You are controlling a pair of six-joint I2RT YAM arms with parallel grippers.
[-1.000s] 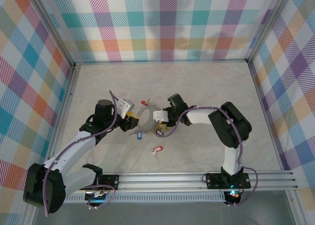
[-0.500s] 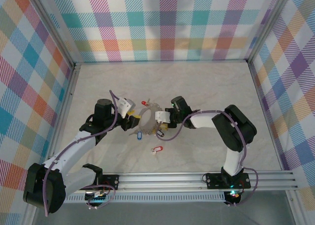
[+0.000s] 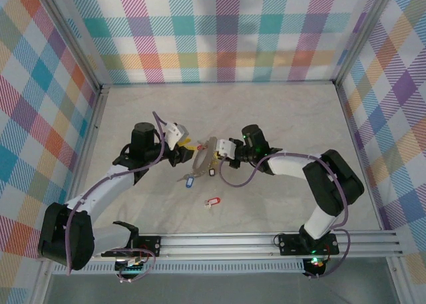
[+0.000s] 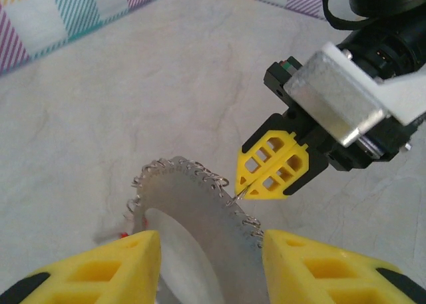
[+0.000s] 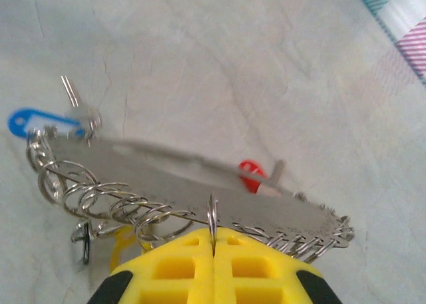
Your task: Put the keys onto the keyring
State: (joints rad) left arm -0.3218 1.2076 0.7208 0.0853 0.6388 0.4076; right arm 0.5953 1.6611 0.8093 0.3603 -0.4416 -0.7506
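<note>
Between the yellow fingers of our right tool [image 5: 213,236], which are pressing tight together, we are pinching a small wire loop [image 5: 212,214] on the rim of the keyring [image 5: 200,174]. Our left tool [image 4: 210,243] is reaching in from the other side. Its fingers are standing apart with the keyring's band running down between them, and we cannot tell whether they are gripping it.

A second ago the keyring was lying nearly flat between the two tools as a wide hoop. Now it is standing tipped up, almost edge-on to the overhead camera, over the middle of the surface [image 3: 279,111]. The red-tagged key [image 3: 212,202] is lying on the surface where it was.

The left fingers are running off the bottom edge of their own camera's picture and hiding the keyring's lower part. From the right wrist the keyring's face is showing blurred, but we can make out a blue tag hanging from it.
</note>
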